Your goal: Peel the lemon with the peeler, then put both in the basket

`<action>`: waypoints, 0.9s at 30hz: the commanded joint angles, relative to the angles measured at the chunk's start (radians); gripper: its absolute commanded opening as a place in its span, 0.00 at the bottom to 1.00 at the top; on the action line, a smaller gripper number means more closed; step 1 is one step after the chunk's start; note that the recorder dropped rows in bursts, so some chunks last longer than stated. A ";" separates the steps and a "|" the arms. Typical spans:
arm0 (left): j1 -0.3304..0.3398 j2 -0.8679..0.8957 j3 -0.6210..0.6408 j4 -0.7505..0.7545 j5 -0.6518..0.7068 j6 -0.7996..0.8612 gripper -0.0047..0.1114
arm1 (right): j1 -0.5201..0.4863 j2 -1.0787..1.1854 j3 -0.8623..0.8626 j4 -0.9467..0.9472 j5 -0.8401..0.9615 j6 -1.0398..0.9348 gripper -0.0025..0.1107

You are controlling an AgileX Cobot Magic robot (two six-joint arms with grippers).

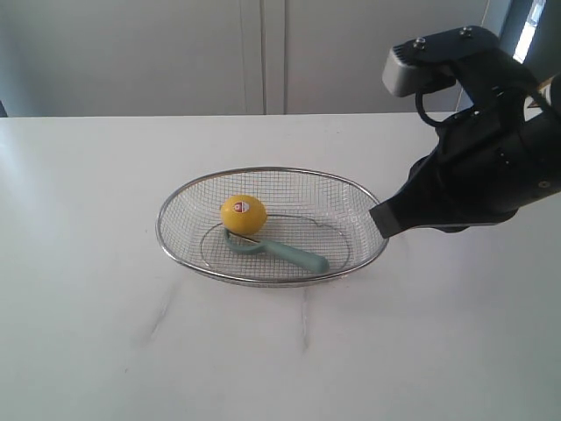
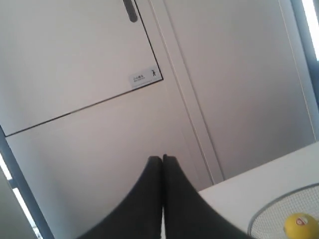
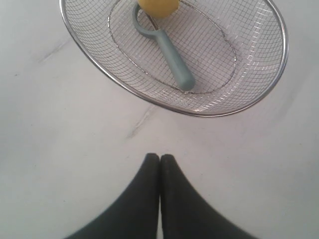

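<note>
The wire-mesh basket (image 1: 178,253) stands mid-table. Inside it the yellow lemon (image 1: 243,214), sticker facing up, rests against the looped head of the teal-handled peeler (image 1: 289,253), which lies flat on the mesh. My right gripper (image 1: 379,221) hovers just off the basket's right end, shut and empty. The right wrist view shows its fingertips (image 3: 160,157) pressed together over bare table, with the basket (image 3: 199,113), peeler (image 3: 172,55) and lemon (image 3: 157,6) beyond. My left gripper (image 2: 162,158) is shut and empty, aimed at the wall; the lemon (image 2: 300,226) and basket rim (image 2: 266,213) show in a corner.
The white table (image 1: 88,324) stretches around the basket on all sides. A pale wall with cabinet panels (image 1: 263,53) stands behind the table's far edge. The right arm's black body (image 1: 491,167) fills the right side above the table.
</note>
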 commanded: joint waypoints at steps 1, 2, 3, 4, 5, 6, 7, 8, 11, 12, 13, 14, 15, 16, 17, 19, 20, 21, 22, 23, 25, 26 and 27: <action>-0.022 -0.007 0.064 -0.011 0.007 0.000 0.04 | 0.001 -0.006 0.003 -0.001 -0.001 0.000 0.02; -0.022 -0.007 0.081 -0.015 0.009 -0.007 0.04 | 0.001 -0.006 0.003 -0.001 -0.001 0.000 0.02; -0.022 -0.007 0.096 -0.018 0.009 -0.009 0.04 | 0.001 -0.006 0.003 -0.001 -0.001 0.000 0.02; -0.022 -0.007 0.114 -0.023 0.011 -0.009 0.04 | 0.001 -0.006 0.003 -0.001 -0.001 0.000 0.02; -0.022 -0.007 0.130 -0.027 0.015 -0.009 0.04 | 0.001 -0.006 0.003 -0.001 -0.001 0.000 0.02; -0.022 -0.007 0.151 -0.030 0.027 -0.009 0.04 | 0.001 -0.006 0.003 -0.001 -0.001 0.000 0.02; -0.022 -0.007 0.171 -0.030 0.038 -0.009 0.04 | 0.001 -0.006 0.003 -0.001 -0.001 0.000 0.02; -0.022 -0.007 0.195 -0.032 0.038 -0.009 0.04 | 0.001 -0.006 0.003 -0.001 -0.001 0.000 0.02; -0.022 -0.007 0.272 -0.065 0.035 -0.009 0.04 | 0.001 -0.006 0.003 -0.001 -0.001 0.000 0.02; -0.022 -0.007 0.300 -0.081 0.034 -0.009 0.04 | 0.001 -0.006 0.003 -0.001 -0.001 0.000 0.02; -0.022 -0.007 0.327 -0.098 0.034 -0.009 0.04 | 0.001 -0.006 0.003 -0.001 -0.001 0.000 0.02; -0.022 -0.007 0.347 -0.109 0.033 -0.009 0.04 | 0.001 -0.006 0.003 -0.001 -0.001 0.000 0.02; -0.022 -0.007 0.372 -0.123 0.031 -0.009 0.04 | 0.001 -0.006 0.003 -0.001 -0.001 0.000 0.02; -0.022 -0.007 0.394 -0.139 0.028 -0.009 0.04 | 0.001 -0.006 0.003 -0.001 -0.001 0.000 0.02; -0.022 -0.007 0.410 -0.152 0.028 -0.009 0.04 | 0.001 -0.006 0.003 -0.001 -0.001 0.000 0.02; -0.022 -0.007 0.442 -0.159 0.024 -0.009 0.04 | 0.001 -0.006 0.003 -0.001 -0.001 0.000 0.02; -0.022 -0.007 0.454 -0.160 0.024 -0.009 0.04 | 0.001 -0.006 0.003 -0.001 -0.001 0.000 0.02; -0.022 -0.007 0.464 -0.170 0.021 -0.009 0.04 | 0.001 -0.006 0.003 -0.001 -0.001 0.000 0.02; -0.022 -0.007 0.473 -0.179 0.021 -0.009 0.04 | 0.001 -0.006 0.003 -0.001 -0.001 0.000 0.02; -0.022 -0.007 0.479 -0.190 0.015 -0.009 0.04 | 0.001 -0.006 0.003 -0.001 -0.001 0.000 0.02; -0.022 -0.007 0.489 -0.227 0.001 -0.009 0.04 | 0.001 -0.006 0.003 -0.001 -0.001 0.000 0.02; -0.022 -0.007 0.491 -0.235 -0.002 -0.009 0.04 | 0.001 -0.006 0.003 -0.001 -0.001 0.000 0.02; -0.022 -0.007 0.494 -0.242 -0.009 -0.009 0.04 | 0.001 -0.006 0.003 -0.001 -0.001 0.000 0.02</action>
